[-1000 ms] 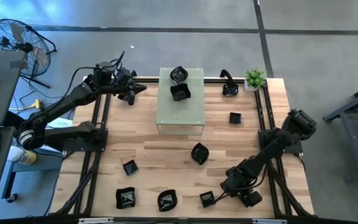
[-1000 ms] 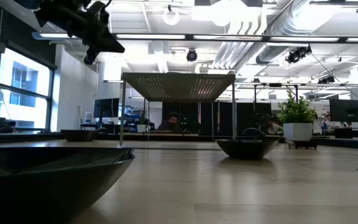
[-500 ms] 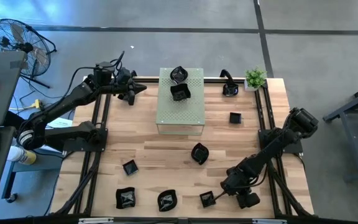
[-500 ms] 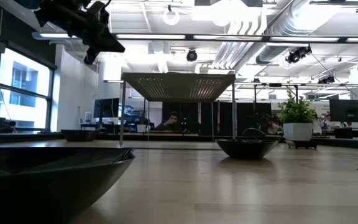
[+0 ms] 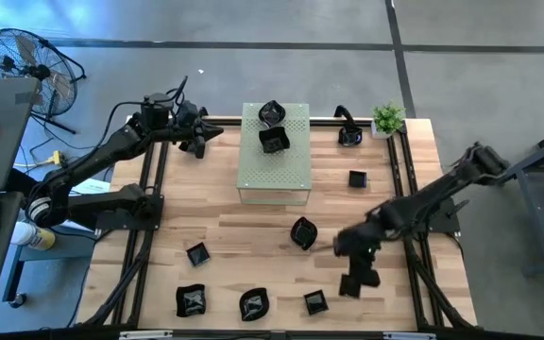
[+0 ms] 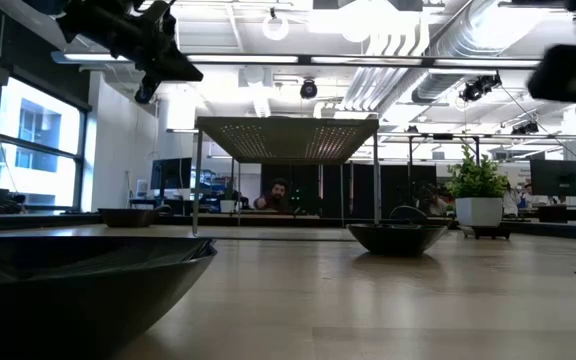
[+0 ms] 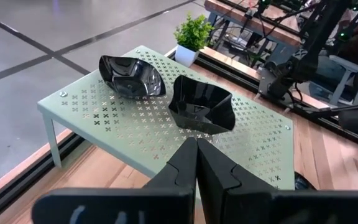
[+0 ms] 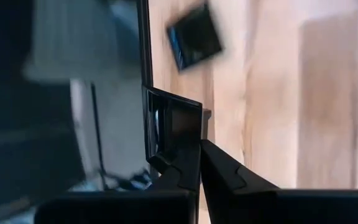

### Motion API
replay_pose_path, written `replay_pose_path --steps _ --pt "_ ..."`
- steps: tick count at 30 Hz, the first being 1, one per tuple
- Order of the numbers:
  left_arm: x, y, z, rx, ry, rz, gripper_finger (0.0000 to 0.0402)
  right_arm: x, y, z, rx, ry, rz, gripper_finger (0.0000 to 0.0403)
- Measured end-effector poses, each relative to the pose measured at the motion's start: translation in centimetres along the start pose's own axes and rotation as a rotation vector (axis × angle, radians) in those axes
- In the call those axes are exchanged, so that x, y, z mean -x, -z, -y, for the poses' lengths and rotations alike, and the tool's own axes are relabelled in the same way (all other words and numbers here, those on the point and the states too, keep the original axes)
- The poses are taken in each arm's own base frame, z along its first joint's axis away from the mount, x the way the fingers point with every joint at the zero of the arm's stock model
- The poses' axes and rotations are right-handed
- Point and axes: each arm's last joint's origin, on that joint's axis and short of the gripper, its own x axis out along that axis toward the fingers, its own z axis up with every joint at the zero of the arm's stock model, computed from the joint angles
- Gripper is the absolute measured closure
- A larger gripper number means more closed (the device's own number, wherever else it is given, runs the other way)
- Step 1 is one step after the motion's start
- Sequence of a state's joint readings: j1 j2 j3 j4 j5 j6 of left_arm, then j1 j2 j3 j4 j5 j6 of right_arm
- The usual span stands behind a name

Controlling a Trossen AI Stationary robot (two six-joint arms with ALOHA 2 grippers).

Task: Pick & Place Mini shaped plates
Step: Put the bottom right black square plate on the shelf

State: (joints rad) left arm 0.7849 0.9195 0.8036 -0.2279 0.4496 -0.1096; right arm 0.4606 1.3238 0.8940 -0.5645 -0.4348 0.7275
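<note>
Two glossy black mini plates (image 5: pixel 274 141) (image 5: pixel 272 113) sit on the pale green perforated stand (image 5: pixel 274 175). Other plates lie on the wood table, among them a round one (image 5: pixel 303 232) and a square one (image 5: pixel 315 302) by the near edge. My right gripper (image 5: pixel 351 281) hangs above the table's near right part, shut on a small square plate (image 8: pixel 169 127). My left gripper (image 5: pixel 203 142) hovers shut left of the stand, fingers together (image 7: pixel 196 155), touching nothing. My right gripper pinches the square plate by one rim (image 8: pixel 190 138) between its two fingers. The plate stands on edge past the fingertips, its hollow facing sideways, and is lifted clear of the table. The high view shows only a dark blur there.
A small potted plant (image 5: pixel 386 119) stands at the far right corner beside another plate (image 5: pixel 349 136). A square plate (image 5: pixel 357 178) lies right of the stand. Three plates (image 5: pixel 196 253) (image 5: pixel 192 300) (image 5: pixel 253 303) occupy the near left. Black rails frame the table (image 5: pixel 404 189).
My right gripper has risen quickly from the near edge, beside the square plate there, and swung up and toward the table's middle, carrying a plate with it. The square plate by the near edge has stayed put.
</note>
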Motion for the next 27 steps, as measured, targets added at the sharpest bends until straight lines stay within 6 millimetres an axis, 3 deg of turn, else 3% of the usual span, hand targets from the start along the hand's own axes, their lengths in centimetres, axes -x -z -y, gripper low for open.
replay_pose_path --steps 10,17,21,27 --pt "0.0 0.0 0.0 0.0 -0.015 0.001 0.0401 10.6 -3.5 3.6 -0.304 0.048 0.576 0.04" --pt "0.0 0.0 -0.1 0.0 -0.025 0.003 0.0401 15.5 -8.6 6.4 -0.472 0.036 0.931 0.0399" --pt "0.0 0.0 -0.1 0.0 -0.026 0.003 0.0401 16.7 -12.0 8.4 -0.591 0.068 1.012 0.0401" --pt "0.0 0.0 -0.1 0.0 -0.036 0.004 0.0401 15.5 -15.4 10.2 -0.737 0.023 0.95 0.0401"
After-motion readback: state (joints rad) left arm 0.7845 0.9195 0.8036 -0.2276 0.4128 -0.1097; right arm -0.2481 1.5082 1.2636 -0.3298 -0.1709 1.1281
